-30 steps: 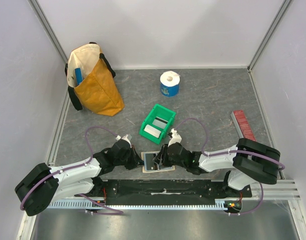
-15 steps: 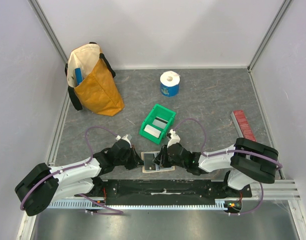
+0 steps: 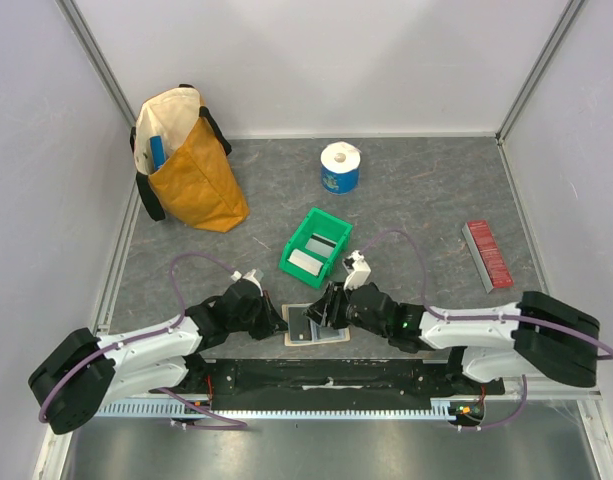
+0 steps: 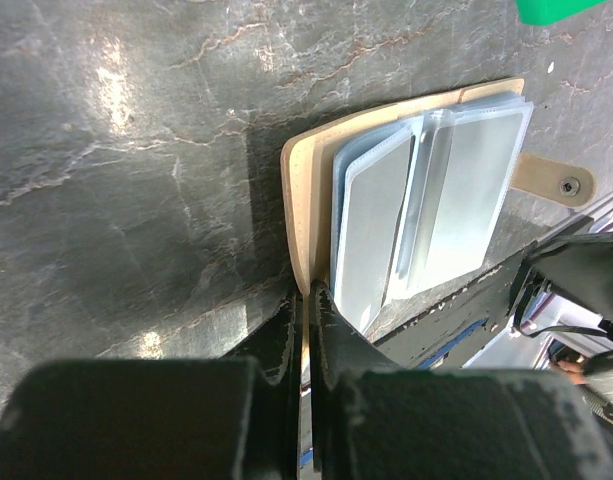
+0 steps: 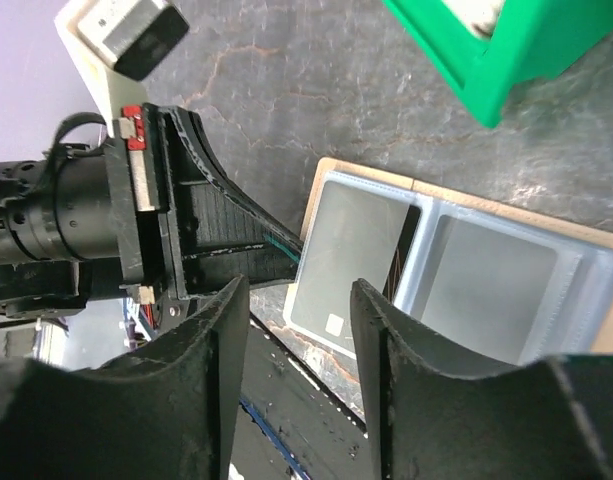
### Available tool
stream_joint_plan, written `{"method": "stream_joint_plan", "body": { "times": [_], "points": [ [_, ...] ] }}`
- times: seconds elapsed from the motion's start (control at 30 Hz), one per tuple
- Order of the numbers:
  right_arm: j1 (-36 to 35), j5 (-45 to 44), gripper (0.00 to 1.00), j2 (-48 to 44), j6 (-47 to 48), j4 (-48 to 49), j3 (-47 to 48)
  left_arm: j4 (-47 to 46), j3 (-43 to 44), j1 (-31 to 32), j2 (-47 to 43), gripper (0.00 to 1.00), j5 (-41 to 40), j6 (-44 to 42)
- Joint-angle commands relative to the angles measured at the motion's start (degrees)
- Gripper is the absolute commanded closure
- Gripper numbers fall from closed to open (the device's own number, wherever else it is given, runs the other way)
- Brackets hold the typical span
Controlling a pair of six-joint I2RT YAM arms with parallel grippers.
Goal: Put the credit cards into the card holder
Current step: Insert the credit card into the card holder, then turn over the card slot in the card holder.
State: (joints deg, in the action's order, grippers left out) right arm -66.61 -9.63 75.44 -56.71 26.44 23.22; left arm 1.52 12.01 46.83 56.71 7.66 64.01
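The card holder (image 3: 332,336) is lying open on the table (image 3: 426,200), right at the near edge between the two arms. The left gripper (image 3: 282,322) is pinched shut on the left edge of its tan cover. Over the open pages hovers the right gripper (image 3: 326,312), fingers apart with nothing between them. One greyish card (image 5: 343,255) lies on the left clear sleeve, and I can't tell if it's fully tucked in. Two more pale cards (image 3: 306,261) sit in the green bin (image 3: 295,240) just beyond. There's a red ridged strip (image 3: 488,255) off right, and a paper roll (image 3: 339,167) and yellow bag (image 3: 191,175) farther back.
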Motion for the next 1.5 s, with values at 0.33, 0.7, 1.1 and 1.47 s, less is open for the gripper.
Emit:
{"method": "stream_joint_plan", "body": {
  "times": [0.33,0.7,1.1,1.47],
  "points": [
    [-0.2,-23.0,0.29,-21.1,6.4,-32.0,3.8,3.3,1.5,-0.1,-1.4,0.98,-1.7,-0.6],
    [-0.1,-24.0,0.25,-21.8,4.2,-40.7,4.8,4.9,3.1,-0.1,-1.2,0.98,-1.8,-1.2],
    [-0.1,-17.6,0.38,-12.0,5.4,-37.9,8.3,4.6,3.6,-0.1,-0.1,0.98,-1.2,-1.3],
    [0.0,-17.8,0.55,-8.9,5.2,-41.4,11.2,4.6,3.4,-0.1,-0.9,0.98,-1.4,-1.1]
  ]
}}
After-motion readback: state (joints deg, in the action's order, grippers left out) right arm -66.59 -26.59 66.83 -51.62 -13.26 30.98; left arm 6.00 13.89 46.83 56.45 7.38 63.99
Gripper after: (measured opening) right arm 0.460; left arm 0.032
